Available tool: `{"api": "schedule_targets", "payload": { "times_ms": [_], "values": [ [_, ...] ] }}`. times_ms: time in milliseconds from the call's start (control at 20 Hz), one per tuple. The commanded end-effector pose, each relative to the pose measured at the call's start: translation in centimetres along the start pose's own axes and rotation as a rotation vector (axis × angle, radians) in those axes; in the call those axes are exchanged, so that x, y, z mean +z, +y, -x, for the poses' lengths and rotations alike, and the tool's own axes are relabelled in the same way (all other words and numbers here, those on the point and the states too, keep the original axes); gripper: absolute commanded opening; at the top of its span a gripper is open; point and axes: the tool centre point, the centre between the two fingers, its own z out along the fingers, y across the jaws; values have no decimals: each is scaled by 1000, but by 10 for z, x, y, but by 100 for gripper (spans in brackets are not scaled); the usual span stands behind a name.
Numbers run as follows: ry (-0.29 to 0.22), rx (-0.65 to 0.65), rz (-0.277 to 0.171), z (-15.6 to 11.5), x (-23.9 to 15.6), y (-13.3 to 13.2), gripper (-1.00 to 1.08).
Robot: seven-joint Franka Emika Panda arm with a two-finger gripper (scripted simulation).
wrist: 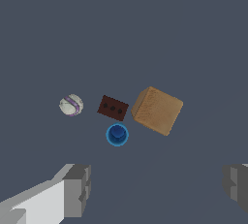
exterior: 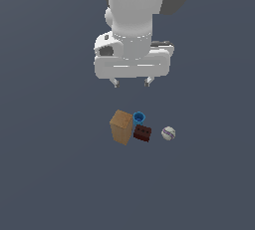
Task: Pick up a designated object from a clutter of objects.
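The designated object, a tall tan-brown box (exterior: 121, 127) (wrist: 157, 110), stands upright at the exterior view's left end of the clutter. A small blue cup (exterior: 139, 118) (wrist: 117, 135) sits just behind its right corner. A dark red studded brick (exterior: 142, 133) (wrist: 113, 107) lies right beside the box. Further to the exterior view's right rests a white ball with a purple stripe (exterior: 168, 133) (wrist: 71, 105). My gripper (exterior: 132, 81) (wrist: 157, 189) hovers well above the group, open, with nothing between its fingers (wrist: 77, 189).
All the objects rest on a plain dark grey floor (exterior: 50, 174). The arm's white body (exterior: 134, 20) fills the upper middle of the exterior view.
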Motion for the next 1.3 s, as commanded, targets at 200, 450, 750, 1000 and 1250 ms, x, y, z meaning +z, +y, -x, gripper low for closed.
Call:
{"api": "schedule_targets", "payload": {
  "times_ms": [200, 450, 750, 1000, 1250],
  "values": [
    [0, -1, -1, 0, 0, 0, 100],
    [-1, 29, 0, -3, 8, 2, 100],
    [-4, 110, 3, -10, 31, 10, 100],
    [-6, 217, 9, -18, 62, 20, 100],
    [-9, 330, 17, -24, 95, 30, 100]
  ]
}}
